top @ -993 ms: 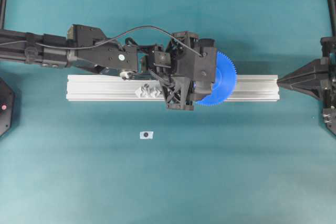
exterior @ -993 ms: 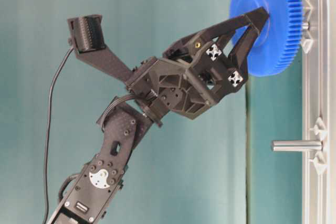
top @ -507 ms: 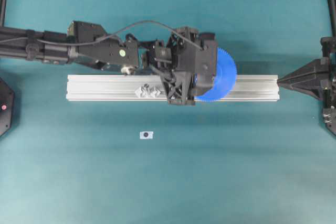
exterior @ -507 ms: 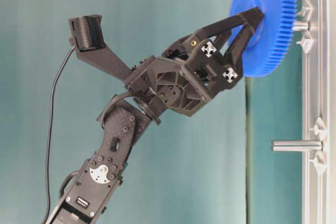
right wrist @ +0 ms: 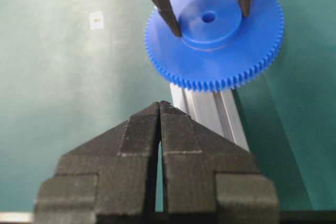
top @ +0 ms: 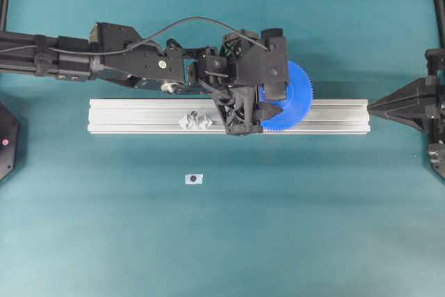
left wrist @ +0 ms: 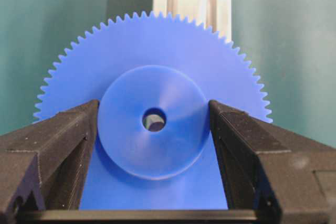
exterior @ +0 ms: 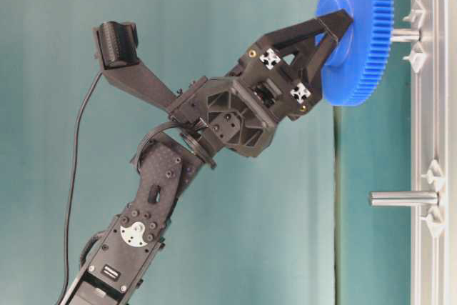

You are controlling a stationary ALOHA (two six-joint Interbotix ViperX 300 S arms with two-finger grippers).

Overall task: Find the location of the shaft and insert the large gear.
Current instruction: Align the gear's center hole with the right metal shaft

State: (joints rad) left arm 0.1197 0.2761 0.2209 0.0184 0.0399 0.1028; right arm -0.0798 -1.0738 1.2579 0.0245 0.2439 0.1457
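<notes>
- No readable text, brand, number or sign in any view.
- Small white tag (top: 194, 179) on the table, at about 7 o'clock from the aluminium rail (top: 139, 116): dark dot at its centre, no lettering legible.
- Round pale sticker (top: 161, 64) on the left arm, overhead view: too small to read.
- Label plate (exterior: 105, 270) low on the arm, table-level view: faint marks, illegible.
- White cross-shaped marks (exterior: 270, 58) on the gripper body: pattern only, no characters.
</notes>
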